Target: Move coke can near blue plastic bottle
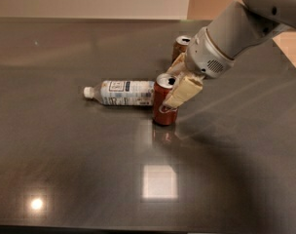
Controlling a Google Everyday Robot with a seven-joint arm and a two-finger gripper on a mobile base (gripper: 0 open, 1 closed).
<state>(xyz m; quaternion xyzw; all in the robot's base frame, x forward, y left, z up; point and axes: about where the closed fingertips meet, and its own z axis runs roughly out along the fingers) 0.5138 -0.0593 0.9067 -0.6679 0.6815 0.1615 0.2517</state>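
On a dark table (65, 169), my gripper (172, 87) was opening at the upright red coke can (162, 114), just beside a clear blue-labelled plastic bottle (121, 92) lying flat.

The robot's one arm (255, 18) comes in from the top right corner and slants down to the left. It is thick and pale grey. Its round white wrist (210, 55) points down and left. The tan gripper (175, 87) sits at the end, down low, just right of the middle.
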